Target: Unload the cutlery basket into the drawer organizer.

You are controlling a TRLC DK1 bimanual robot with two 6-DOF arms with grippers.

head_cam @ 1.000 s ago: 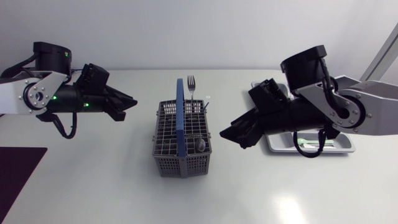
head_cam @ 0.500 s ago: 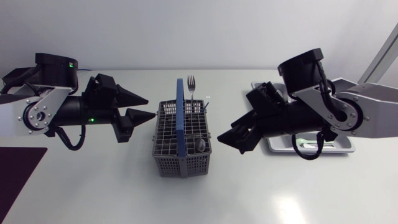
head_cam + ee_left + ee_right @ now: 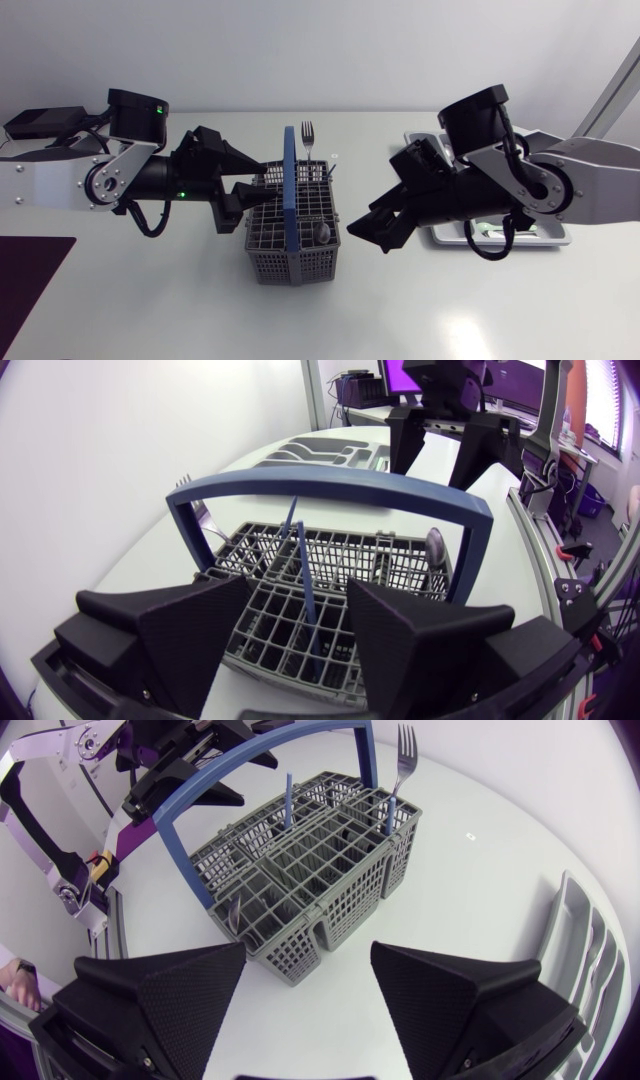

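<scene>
Cutlery basket (image 3: pixel 293 225): grey mesh with a blue hoop handle (image 3: pixel 289 185), upright at mid-table between the two arms. It is loaded. A fork (image 3: pixel 308 135) stands tines-up at the far corner, a spoon (image 3: pixel 323 234) sits in a compartment on the side toward the right arm, and at least one thin blue stem (image 3: pixel 288 798) pokes up from the middle cells. The exact count is unclear through the mesh. Drawer organizer (image 3: pixel 556 236): on the table off to the right, well apart from the basket and partly hidden under the right arm. The compartments that show in the head view hold some cutlery, though some are out of sight. Left gripper (image 3: pixel 262 181): fingers spread, right at the basket's left wall. In its own view the near rim lies between the fingers, and contact cannot be confirmed. It holds nothing. Right gripper (image 3: pixel 368 232): fingers wide apart, near the basket's right side but clear of it, carrying nothing. Judgement: the unloading is under way. No piece is gripped and some cutlery is seen in the organizer, so only the items left in the basket are yet to be moved. The step in hand looks like the approach, possibly with the left steadying the basket while the right picks. The fork stands proudest and seems the easiest next grab. The spoon sits low in its cell and will likely be harder to reach.
</scene>
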